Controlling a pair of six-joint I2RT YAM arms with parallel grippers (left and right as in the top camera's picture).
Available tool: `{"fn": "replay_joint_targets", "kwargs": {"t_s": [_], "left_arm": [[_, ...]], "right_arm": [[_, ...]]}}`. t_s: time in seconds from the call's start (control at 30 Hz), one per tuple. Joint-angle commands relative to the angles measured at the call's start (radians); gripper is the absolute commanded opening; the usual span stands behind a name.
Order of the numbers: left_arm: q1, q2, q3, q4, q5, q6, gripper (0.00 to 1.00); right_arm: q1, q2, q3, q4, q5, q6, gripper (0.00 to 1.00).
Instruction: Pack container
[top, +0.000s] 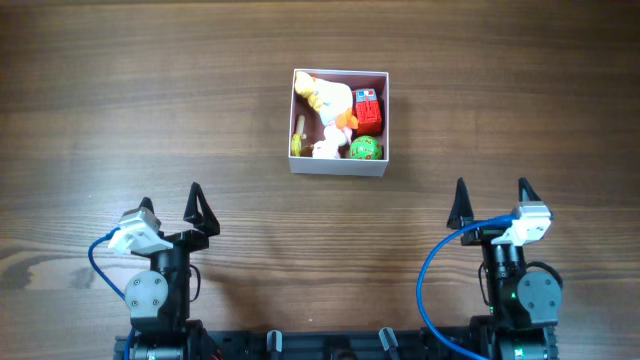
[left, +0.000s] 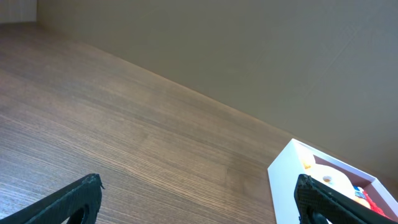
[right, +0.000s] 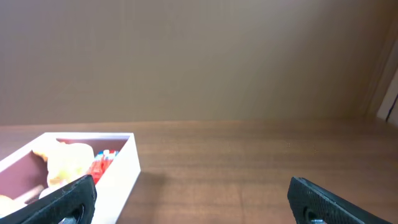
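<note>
While left pincer (top: 170, 197) and right pincer (top: 491, 185) rest near front edge, jaws wide apart, empty, container (top: 340, 168) sits mid worktop (top: 150, 90), toys (top: 367, 112) inside; dark wood-grain surface; plain beige wall (left: 249, 50) behind.

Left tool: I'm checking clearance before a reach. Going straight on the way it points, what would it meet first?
Probably nothing: ahead of the open left tool lies only bare table. The container sits off to its right, outside that line, though depth is hard to judge.
</note>
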Motion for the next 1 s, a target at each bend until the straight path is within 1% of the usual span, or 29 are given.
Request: {"fn": "replay_joint_targets", "kwargs": {"t_s": [0.0, 0.97], "left_arm": [[-0.006, -0.01, -0.009, 0.004, 0.015, -0.005, 1.0], [-0.005, -0.01, -0.009, 0.004, 0.015, -0.005, 1.0]], "right_arm": [[0.005, -0.017, -0.013, -0.018, -0.008, -0.01, 1.0], [0.005, -0.016, -0.031, -0.023, -0.008, -0.009, 1.0]]}}
